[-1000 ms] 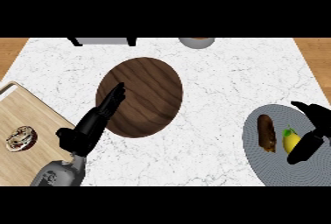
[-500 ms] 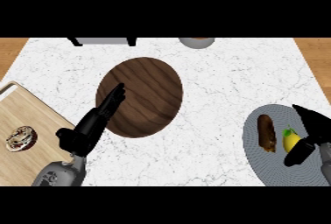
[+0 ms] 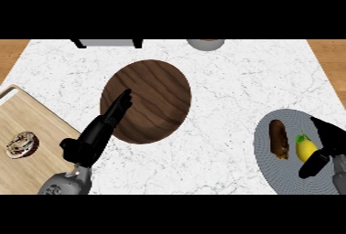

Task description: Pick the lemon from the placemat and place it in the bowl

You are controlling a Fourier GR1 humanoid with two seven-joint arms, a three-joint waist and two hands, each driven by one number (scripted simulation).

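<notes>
While the right hand sits low at the right edge over the grey placemat, the lemon lies on that mat just left of the palm, inside the gap between the upper finger and the lower thumb, both spread apart; whether either actually touches the lemon, cannot tell. Just left of the lemon, still on the mat, lies a dark brown oblong food item, upright in view, near but apart from the lemon. Well left of the right hand sits the brown wooden bowl on the white marble counter. Left hand comes up from the lower left, fingers straight and pressed together, tips pointing up-right and overlapping the bowl's left rim; holds nothing. Left of that hand lies a wooden cutting board with a round brownish item on it. Far above both hands, at the counter's top edge, a grey round object and a grey box-like thing, both cut off.
</notes>
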